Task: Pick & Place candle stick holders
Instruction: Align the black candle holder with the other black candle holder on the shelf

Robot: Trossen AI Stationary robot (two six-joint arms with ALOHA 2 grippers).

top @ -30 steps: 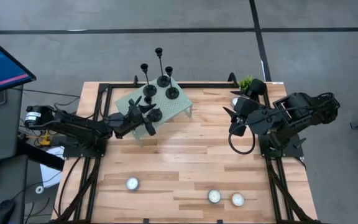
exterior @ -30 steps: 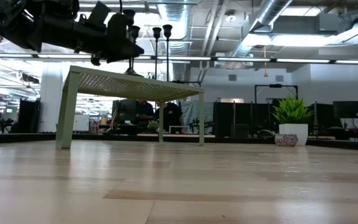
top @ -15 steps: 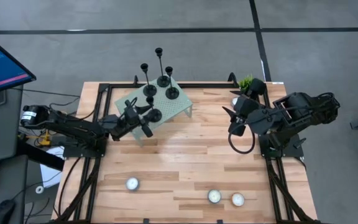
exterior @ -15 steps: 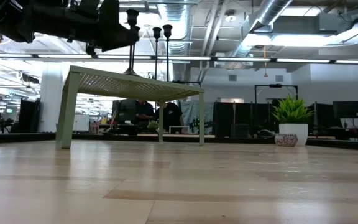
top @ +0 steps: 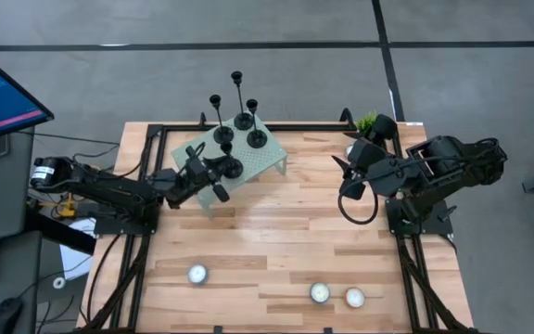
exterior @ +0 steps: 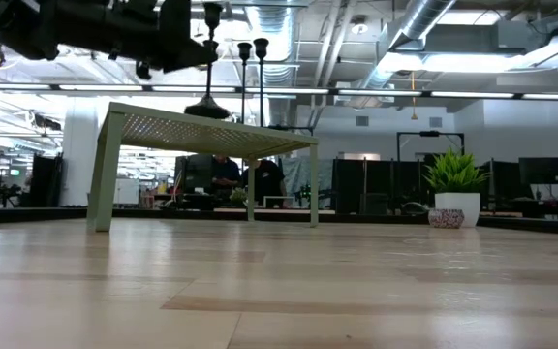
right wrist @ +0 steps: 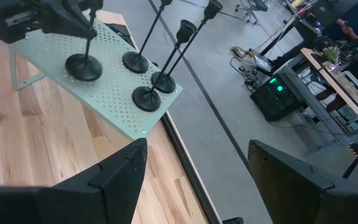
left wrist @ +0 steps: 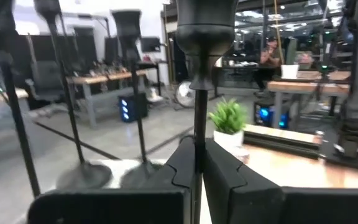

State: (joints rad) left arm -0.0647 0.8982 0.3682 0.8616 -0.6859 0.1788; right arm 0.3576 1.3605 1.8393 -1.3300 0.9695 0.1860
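table (top: 276, 232) is pale wood planks, smooth with a light sheen. the stand (right wrist: 114, 102) looks like matt pale green perforated sheet metal. candle stick holders (right wrist: 146, 98) are matt black metal with thin stems. left gripper (left wrist: 199, 168) fingers look like dull black plastic, pinched on one stem.

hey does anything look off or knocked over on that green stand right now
Nothing has tipped or spilled. Four candle stick holders stand upright on the green stand. The left gripper is shut on the nearest holder, whose base sits just above the stand. The right gripper waits aside, open.
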